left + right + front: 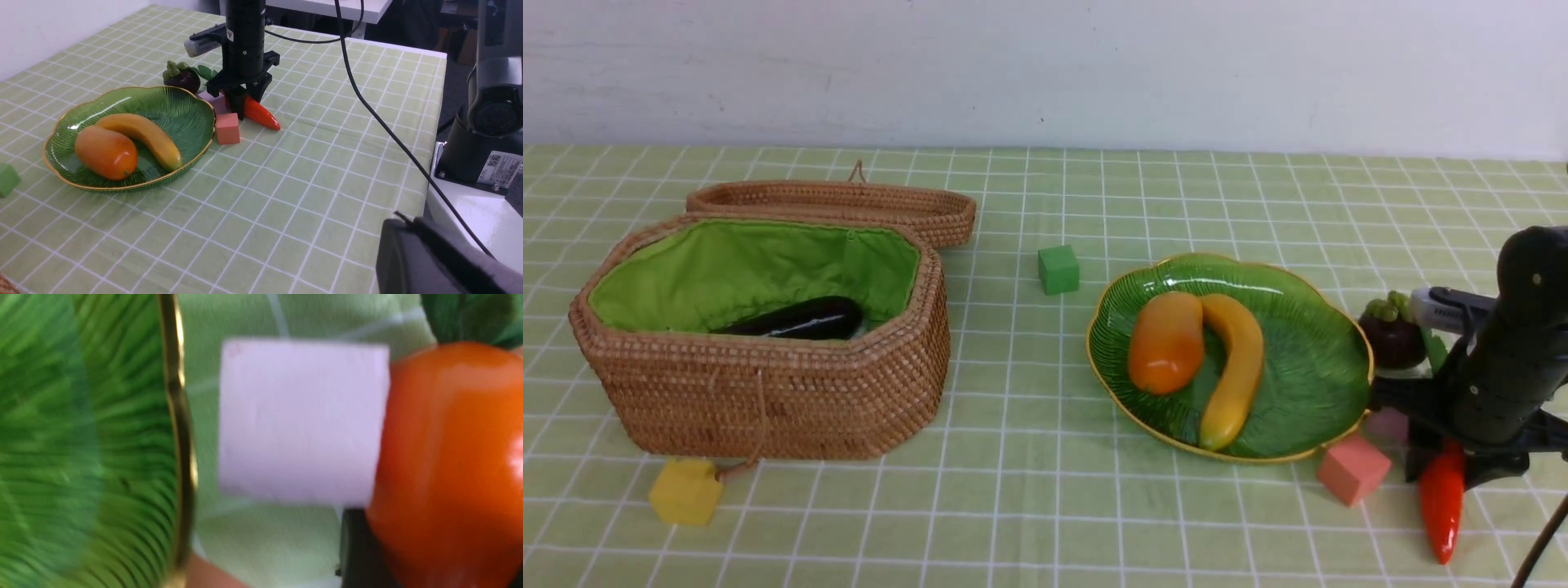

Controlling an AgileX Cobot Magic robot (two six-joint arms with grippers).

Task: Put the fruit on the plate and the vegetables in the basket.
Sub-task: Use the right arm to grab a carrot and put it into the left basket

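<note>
The green leaf plate [1327, 371] holds the banana [1235, 367] and the orange mango [1166, 341]. The mangosteen [1392, 336] sits on the cloth just right of the plate. The carrot [1442, 502] lies right of the plate, its tip toward the robot. My right gripper [1454, 461] points down and is shut on the carrot's thick end; the right wrist view shows the carrot [449, 457] pressed against a finger [355, 551]. The eggplant [800, 320] lies in the wicker basket [768, 408]. My left gripper [429, 253] looks shut and empty, off the table's edge. The bitter gourd is out of view.
The shallow woven lid [833, 204] leans behind the basket. A green cube [1058, 269] sits between basket and plate. A yellow cube [686, 490] is in front of the basket. A pink cube [1353, 468] and a lilac cube [1387, 423] sit beside the carrot.
</note>
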